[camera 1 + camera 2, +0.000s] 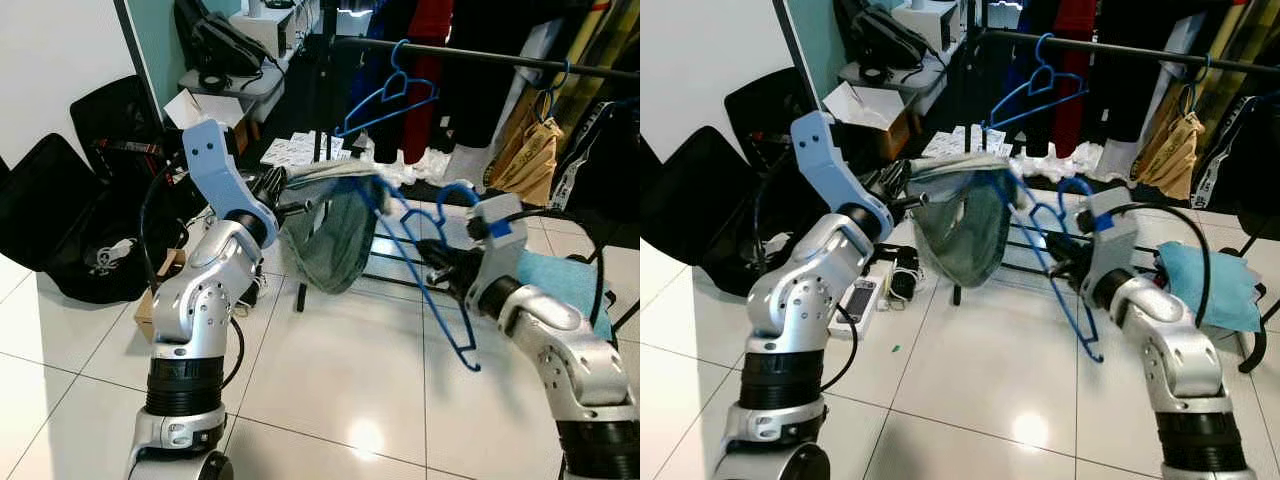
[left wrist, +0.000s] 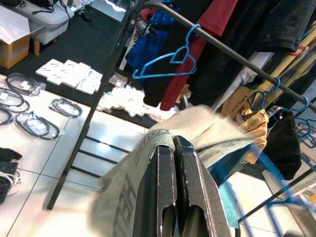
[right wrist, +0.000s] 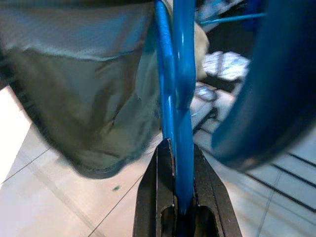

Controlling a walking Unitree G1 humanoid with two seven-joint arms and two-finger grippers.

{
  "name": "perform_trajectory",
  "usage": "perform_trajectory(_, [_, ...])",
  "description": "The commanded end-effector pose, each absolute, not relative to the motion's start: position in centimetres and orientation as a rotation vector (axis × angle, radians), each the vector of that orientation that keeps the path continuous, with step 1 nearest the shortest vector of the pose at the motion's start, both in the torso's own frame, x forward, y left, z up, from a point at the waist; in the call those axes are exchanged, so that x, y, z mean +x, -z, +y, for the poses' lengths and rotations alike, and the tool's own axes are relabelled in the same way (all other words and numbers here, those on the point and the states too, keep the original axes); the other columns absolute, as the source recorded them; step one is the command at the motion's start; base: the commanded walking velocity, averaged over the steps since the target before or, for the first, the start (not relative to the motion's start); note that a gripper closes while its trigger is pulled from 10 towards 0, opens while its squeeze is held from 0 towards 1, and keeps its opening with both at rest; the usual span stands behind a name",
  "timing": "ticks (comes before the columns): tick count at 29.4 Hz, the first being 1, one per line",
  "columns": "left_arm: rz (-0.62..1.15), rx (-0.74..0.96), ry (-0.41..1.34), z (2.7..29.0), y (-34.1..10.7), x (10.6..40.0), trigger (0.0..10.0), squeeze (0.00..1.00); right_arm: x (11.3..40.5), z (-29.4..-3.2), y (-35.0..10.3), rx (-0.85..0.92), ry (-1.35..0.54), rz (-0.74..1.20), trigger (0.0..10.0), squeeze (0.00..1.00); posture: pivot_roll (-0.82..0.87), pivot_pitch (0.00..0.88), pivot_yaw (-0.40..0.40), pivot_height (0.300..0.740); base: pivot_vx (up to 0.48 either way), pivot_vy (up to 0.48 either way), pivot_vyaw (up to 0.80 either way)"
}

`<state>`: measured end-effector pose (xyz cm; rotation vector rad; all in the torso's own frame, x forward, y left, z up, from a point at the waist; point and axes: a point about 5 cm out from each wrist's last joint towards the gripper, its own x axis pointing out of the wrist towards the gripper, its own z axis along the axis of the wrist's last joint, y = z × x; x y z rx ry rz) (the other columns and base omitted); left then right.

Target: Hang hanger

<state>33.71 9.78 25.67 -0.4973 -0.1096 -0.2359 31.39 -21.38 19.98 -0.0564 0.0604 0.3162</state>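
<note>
Gripping a blue plastic hanger (image 1: 440, 290) in the right gripper (image 1: 440, 262), fingers clamped on its wire, while the left gripper (image 1: 300, 195) pinches the grey-green garment (image 1: 330, 235) draped on it. Dressing seems underway; next, lifting the hook toward the black clothes rail (image 1: 480, 55).

White tiled floor (image 1: 330, 380) with coiled cables (image 2: 29, 106) and packets (image 2: 74, 76).
</note>
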Motion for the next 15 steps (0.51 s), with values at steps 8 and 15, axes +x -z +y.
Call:
perform_trajectory(8, [-0.094, -0.495, 0.246, 9.7, -25.1, 33.5, 10.0, 0.0, 31.8, -22.8, -21.3, -0.005, -0.211, -0.022, 10.0, 0.0, -0.04, 0.077, 0.011, 0.74, 0.0, 0.0, 0.0])
perform_trajectory(15, [-0.109, -0.456, 0.347, 7.9, -25.5, 32.9, 10.0, 0.0, 31.5, -21.2, -19.5, -0.048, -0.292, 0.081, 10.0, 0.0, -0.03, 0.08, 0.011, 0.74, 0.0, 0.0, 0.0])
